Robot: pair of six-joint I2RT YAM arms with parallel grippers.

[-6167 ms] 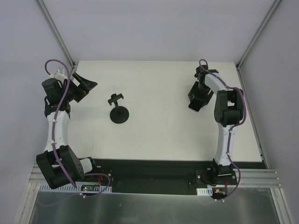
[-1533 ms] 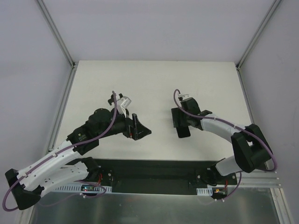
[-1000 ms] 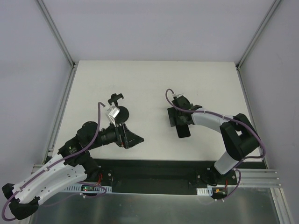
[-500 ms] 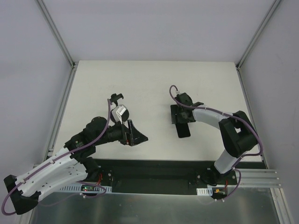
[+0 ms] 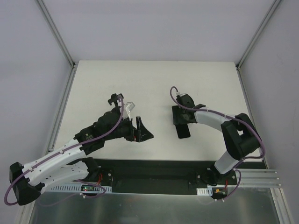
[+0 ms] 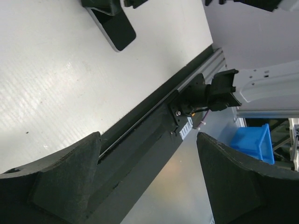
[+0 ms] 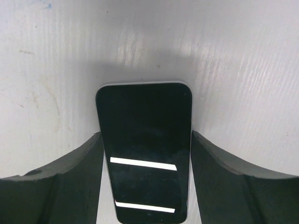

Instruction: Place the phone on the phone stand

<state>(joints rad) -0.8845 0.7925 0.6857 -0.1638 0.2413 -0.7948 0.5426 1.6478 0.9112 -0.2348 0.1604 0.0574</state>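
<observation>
1. Bright, even light; the white table (image 5: 154, 84) shows only soft, short shadows.
2. Two white glare bars cross the phone (image 7: 145, 149) at 6 o'clock.
3. The left gripper's fingers (image 6: 56, 186) are dark and blurred at 7 o'clock.

The phone (image 5: 183, 130) lies flat on the surface (image 5: 154, 84), right of centre and towards the near edge. The right pincer (image 5: 181, 121) sits over its far end, one finger (image 7: 60, 182) on either side of it, close against its long edges. Well to the left, the stand (image 5: 115, 100) is on the surface, mostly behind the left arm (image 5: 70, 149). The left pincer (image 5: 141, 131) lies between stand and phone, apart from both.
</observation>
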